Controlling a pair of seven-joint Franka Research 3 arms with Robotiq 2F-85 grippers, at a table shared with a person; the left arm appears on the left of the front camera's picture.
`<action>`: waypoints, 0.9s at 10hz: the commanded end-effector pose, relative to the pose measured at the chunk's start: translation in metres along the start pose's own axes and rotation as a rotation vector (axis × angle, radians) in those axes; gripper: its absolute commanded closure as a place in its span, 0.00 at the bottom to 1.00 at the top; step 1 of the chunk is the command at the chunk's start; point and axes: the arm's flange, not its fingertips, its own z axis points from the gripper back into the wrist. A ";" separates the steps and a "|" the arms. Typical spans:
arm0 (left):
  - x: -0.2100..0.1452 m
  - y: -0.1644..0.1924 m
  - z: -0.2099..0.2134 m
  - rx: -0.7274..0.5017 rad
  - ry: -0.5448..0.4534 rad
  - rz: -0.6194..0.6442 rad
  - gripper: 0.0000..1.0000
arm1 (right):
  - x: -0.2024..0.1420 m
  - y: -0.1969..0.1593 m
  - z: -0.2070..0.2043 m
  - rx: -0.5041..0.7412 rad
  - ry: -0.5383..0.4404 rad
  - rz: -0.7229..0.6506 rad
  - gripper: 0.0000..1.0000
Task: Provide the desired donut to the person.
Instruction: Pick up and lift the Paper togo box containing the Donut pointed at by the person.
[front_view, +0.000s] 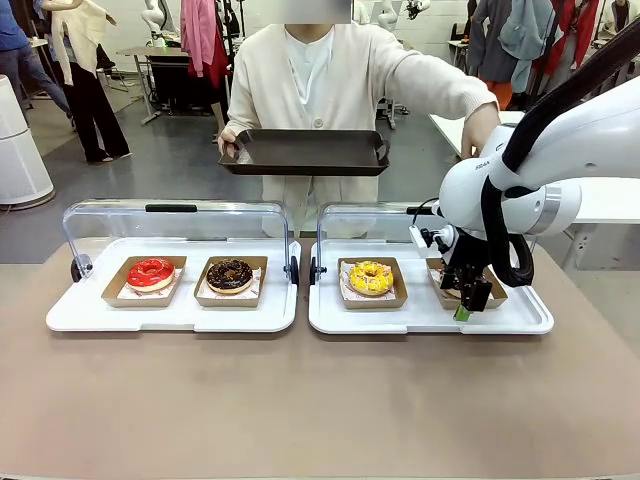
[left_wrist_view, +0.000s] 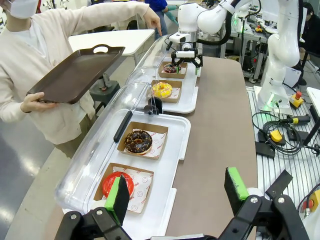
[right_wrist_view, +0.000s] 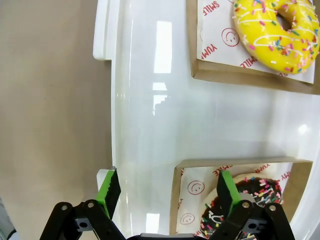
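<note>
Pads of the right pincer stand released, straddling one wall of the cardboard box; its sprinkled chocolate donut lies flat beneath one pad. Ahead, past bare white tray, sits a yellow donut. Alongside, the desk lies open. Released too is the left pincer.

Sprinkled chocolate donut partly behind the right fingers.

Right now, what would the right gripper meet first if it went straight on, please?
Most likely the wall of the box with the dark donut: the right gripper points down, open, straddling that wall, one finger over the white tray, the other over the box's inside. Depth is unclear.
</note>
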 end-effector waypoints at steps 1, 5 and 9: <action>0.000 0.000 0.001 0.011 -0.005 -0.008 0.00 | -0.001 -0.004 -0.006 0.002 -0.014 0.041 0.46; 0.000 0.000 0.001 0.011 -0.005 -0.008 0.00 | -0.001 -0.003 -0.006 -0.003 -0.015 0.044 1.00; 0.000 0.000 0.001 0.011 -0.005 -0.008 0.00 | -0.001 -0.002 -0.006 -0.005 -0.012 0.040 1.00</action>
